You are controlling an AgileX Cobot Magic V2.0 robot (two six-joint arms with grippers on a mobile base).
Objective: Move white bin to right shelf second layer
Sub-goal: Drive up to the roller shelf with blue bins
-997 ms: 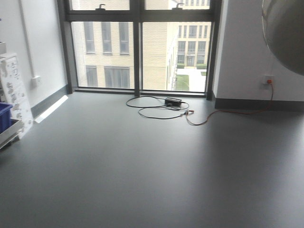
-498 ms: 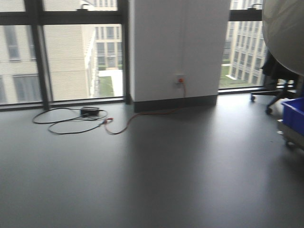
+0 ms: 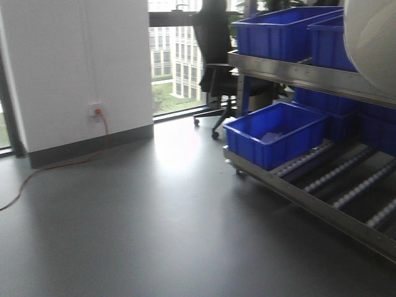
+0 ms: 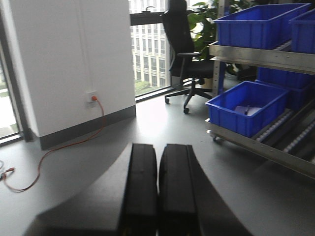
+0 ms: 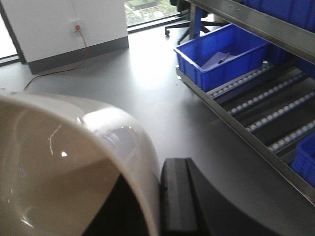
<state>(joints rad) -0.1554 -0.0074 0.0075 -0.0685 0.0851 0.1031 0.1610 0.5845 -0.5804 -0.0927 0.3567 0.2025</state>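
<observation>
- The white bin [image 5: 64, 162] fills the lower left of the right wrist view, its glossy cream wall curving up to a thin rim. In the front view it shows as a blurred pale shape in the top right corner [image 3: 374, 43].
- The right gripper [image 5: 155, 201] is clamped on the bin's wall. One black finger [image 5: 179, 196] lies against the outside, and the other is hidden inside the bin.
- The bin hangs above the grey floor [image 3: 154, 235] and rests on no shelf level.
- The left gripper [image 4: 158, 162] holds nothing, and its two black pads are pressed together.
- The right shelf [image 3: 297, 73] stands to the right. Its lower roller level [image 3: 346, 185] slopes toward a steel front bar.
- One blue crate [image 3: 275, 133] sits at the left end of that roller level, and the rollers beside it are bare.
- More blue crates [image 3: 281, 31] stand on the level above.
- A black office chair [image 3: 213, 55] stands past the shelf by the window. An orange cable [image 3: 62, 164] runs from a wall socket [image 3: 96, 111].
</observation>
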